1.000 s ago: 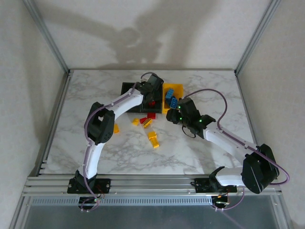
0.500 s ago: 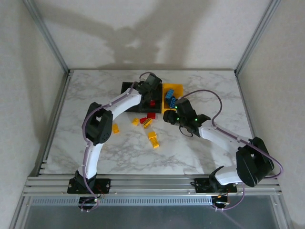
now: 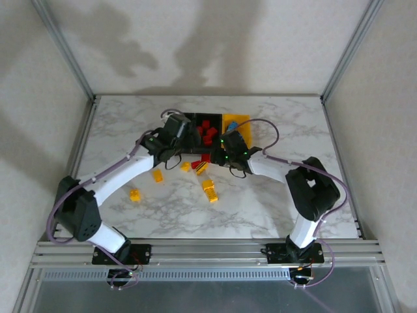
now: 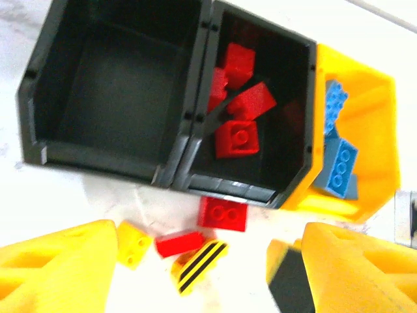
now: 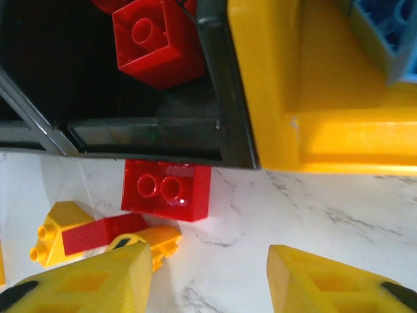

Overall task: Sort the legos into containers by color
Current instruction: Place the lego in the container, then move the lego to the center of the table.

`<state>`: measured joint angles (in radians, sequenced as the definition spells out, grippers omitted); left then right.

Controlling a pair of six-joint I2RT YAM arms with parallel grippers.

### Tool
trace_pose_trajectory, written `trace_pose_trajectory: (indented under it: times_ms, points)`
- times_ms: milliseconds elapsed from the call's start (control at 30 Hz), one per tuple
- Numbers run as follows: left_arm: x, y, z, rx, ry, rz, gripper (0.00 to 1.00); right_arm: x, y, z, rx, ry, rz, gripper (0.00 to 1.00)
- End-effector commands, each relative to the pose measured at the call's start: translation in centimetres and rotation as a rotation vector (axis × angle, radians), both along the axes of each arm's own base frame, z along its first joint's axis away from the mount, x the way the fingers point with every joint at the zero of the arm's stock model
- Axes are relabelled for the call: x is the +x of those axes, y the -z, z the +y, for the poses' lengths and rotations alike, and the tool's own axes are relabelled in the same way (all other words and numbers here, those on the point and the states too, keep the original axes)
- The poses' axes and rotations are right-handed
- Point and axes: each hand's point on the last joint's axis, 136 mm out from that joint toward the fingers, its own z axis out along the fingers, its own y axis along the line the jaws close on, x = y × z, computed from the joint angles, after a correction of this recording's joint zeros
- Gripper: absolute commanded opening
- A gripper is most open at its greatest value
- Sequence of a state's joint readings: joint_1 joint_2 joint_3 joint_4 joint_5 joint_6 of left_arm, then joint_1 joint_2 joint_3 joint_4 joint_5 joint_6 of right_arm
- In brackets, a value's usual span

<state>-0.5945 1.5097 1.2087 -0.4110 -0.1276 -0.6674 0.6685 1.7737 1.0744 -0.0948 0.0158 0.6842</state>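
Three containers stand in a row: an empty black bin (image 4: 117, 85), a black bin (image 3: 195, 119) holding several red legos (image 4: 241, 111), and a yellow bin (image 3: 240, 122) holding blue legos (image 4: 339, 163). Just in front of them on the marble lie a red two-stud brick (image 5: 166, 189), a flat red brick (image 4: 179, 243), a small yellow brick (image 4: 133, 242) and a black-striped yellow piece (image 4: 199, 264). My left gripper (image 4: 208, 280) hovers open above the empty black bin, holding nothing. My right gripper (image 5: 208, 280) is open over bare marble, just right of the red two-stud brick.
More yellow legos lie nearer me on the table (image 3: 98, 143): one (image 3: 158, 176), one (image 3: 135, 194) and a pair (image 3: 209, 190). The two grippers (image 3: 186, 153) (image 3: 220, 160) are close together at the bins. Metal frame posts stand at the far corners.
My left arm has drawn back from over the red legos towards the near left, and its jaws have widened. The right gripper has moved left to the front of the bins.
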Motion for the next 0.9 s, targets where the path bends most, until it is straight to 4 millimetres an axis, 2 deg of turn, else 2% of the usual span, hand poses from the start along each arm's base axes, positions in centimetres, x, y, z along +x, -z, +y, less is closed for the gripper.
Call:
trace_pose_trajectory:
  times_ms: [0,200,467,633,733,867]
  points:
    - [-1.7,1.4,1.8,0.015,-0.048,0.022,0.75,1.1,0.2,0.8,-0.007,0.034,0.013,0.50]
    - [-3.3,2.6,3.4,0.011,-0.076,0.042,0.75,2.1,1.9,1.7,-0.019,0.047,0.045,0.50]
    - [-3.6,2.4,4.3,0.014,-0.094,0.034,0.75,2.2,3.7,1.9,-0.042,0.053,0.084,0.46]
    - [-3.5,2.5,4.4,0.013,-0.097,0.037,0.75,1.8,5.4,1.2,-0.080,0.070,0.121,0.45]
    - [-3.5,2.7,4.4,0.014,-0.099,0.040,0.75,1.2,5.3,0.7,-0.091,0.073,0.122,0.44]
    - [-3.5,2.9,4.3,0.007,-0.098,0.044,0.75,0.2,4.7,-1.2,-0.120,0.095,0.120,0.44]
